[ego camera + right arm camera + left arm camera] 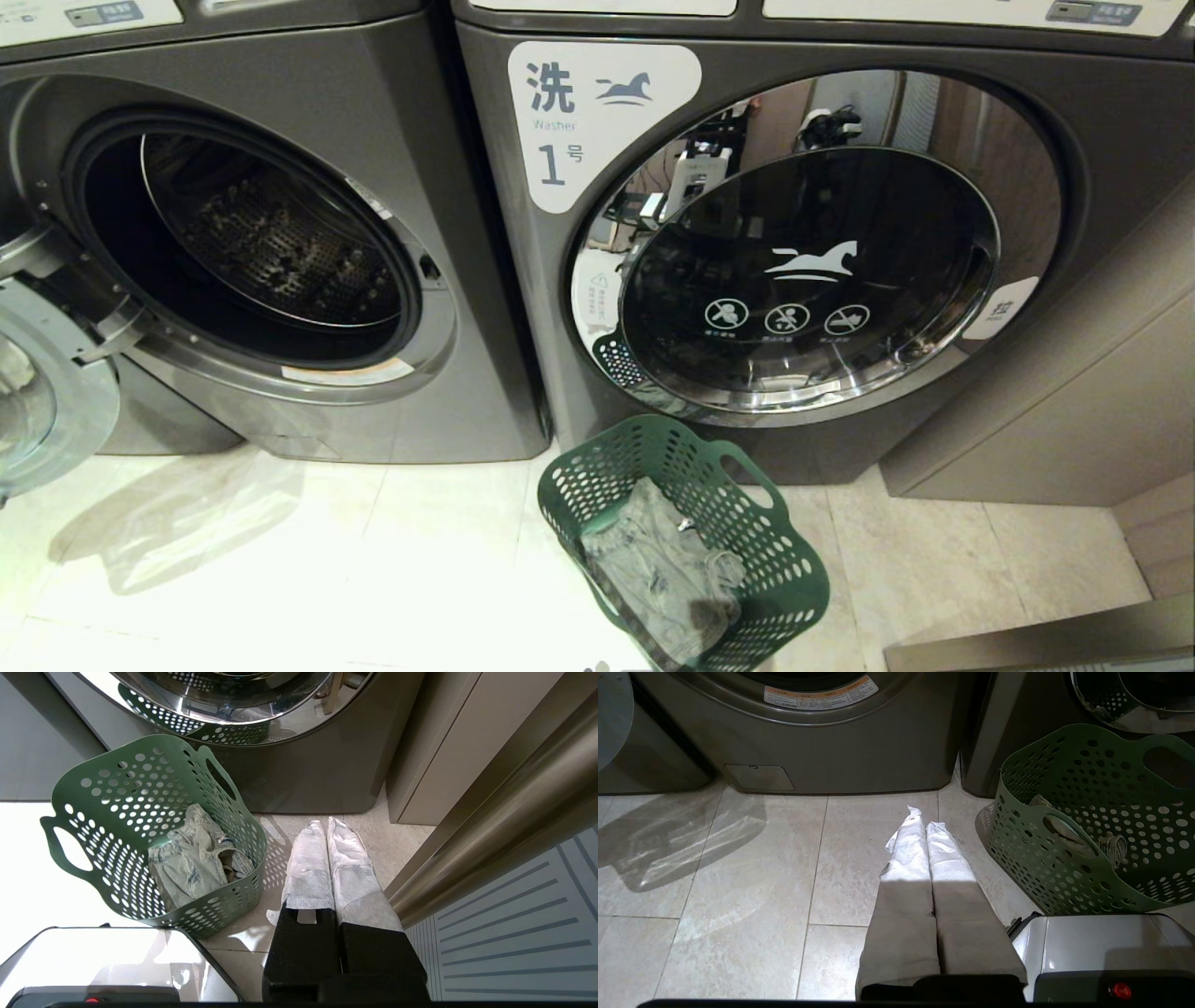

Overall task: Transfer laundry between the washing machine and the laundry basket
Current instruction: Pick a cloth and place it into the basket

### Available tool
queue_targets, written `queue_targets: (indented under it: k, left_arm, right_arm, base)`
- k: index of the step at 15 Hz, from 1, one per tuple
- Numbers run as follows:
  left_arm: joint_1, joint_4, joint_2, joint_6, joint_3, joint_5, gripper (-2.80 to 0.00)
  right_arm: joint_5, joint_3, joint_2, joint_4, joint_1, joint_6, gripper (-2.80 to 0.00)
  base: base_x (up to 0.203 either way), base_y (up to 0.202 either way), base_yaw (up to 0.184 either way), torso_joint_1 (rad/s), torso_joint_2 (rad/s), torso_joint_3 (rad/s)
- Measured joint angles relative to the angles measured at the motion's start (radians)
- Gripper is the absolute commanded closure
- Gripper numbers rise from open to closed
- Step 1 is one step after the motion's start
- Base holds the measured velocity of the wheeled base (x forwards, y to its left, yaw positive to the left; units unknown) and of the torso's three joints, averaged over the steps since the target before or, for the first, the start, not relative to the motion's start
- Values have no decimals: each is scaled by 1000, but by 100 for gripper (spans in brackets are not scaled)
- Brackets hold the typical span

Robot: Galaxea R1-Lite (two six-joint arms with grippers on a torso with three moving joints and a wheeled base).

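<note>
The laundry (658, 569), a faded grey-green garment with a small metal button, is seen crumpled inside the laundry basket (789, 560). The dark green basket is full of round holes and is stood on the pale floor tiles (280, 560).

Just behind the basket, a washer marked 1 (822, 261) is seen with its round shiny door shut. A white horse is printed on that door. Behind the basket and off to the left, the washing machine (271, 252) is found with its door (42, 392) swung wide open. Its metal drum can be seen inside, dark and bare.

The left tool (924, 819) is held low over the floor, to the left of the basket, and its two cloth-wrapped fingers are pressed together with nothing between them. The right tool (325, 823) is held low to the right of the basket, pressed closed the same way.
</note>
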Motion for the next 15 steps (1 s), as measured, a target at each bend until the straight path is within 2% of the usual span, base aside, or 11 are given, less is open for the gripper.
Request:
queue_targets:
  k: [8, 10, 15]
  left_arm:
    - [0, -1, 0, 0, 0, -2, 0]
    - [1, -1, 0, -4, 0, -1, 0]
    - [1, -1, 0, -5, 0, 0, 0]
  right_arm:
    - [0, 0, 0, 0, 0, 0, 0]
    - [0, 0, 0, 0, 1, -1, 0]
    - [0, 0, 0, 0, 0, -1, 0]
  base:
    - [0, 0, 0, 0, 0, 0]
    - [4, 105, -6, 3, 0, 4]
    - [0, 193, -1, 3, 3, 2]
